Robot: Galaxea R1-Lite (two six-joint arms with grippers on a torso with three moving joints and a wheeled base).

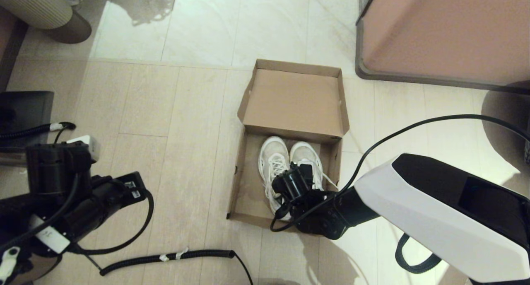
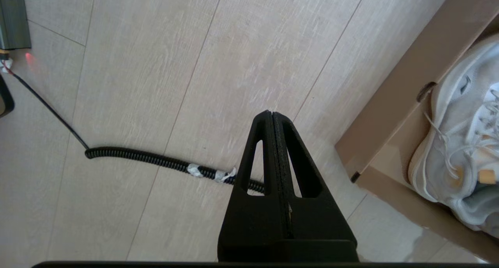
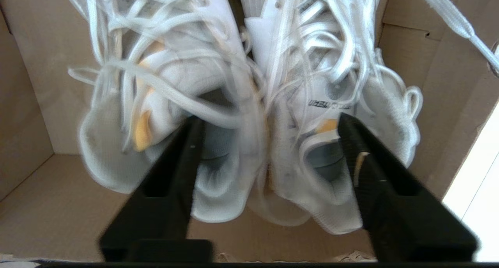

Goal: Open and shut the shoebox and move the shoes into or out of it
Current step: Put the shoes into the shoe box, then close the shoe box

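Right, the shoebox (image 1: 290, 107) sits on the pale floor (image 1: 165, 111) with its lid thrown back flat on the far side, and the shoes (image 1: 276, 160) lie inside it, side by side, toes pointing away from the robot. They fill most of the box; bare cardboard shows to their left. One loose lace trails over the right wall of the box.

The right gripper (image 3: 269, 143) is down inside the box, over the heel end of the pair. Its two black fingers (image 3: 183, 159) are spread wide apart, one dipping into the mouth of each shoe, with the two inner collars pressed together between them. It's released for now, nothing pinched; the fingers stand apart with both collars in the gap. From the head view the black wrist covers the heels and the white forearm reaches in from the right.

Over on the left, the left gripper (image 2: 272, 116) hangs above the floor, well apart from the box, its fingers clenched tight together on nothing. Below it a black coiled cable (image 2: 156, 159) with white tape wrapped round it runs across the boards. From that wrist camera the near corner of the box and the side of one shoe show at the edge.

A big pinkish-brown panel (image 1: 447, 32) with a dark edge stands beyond the box on the right.
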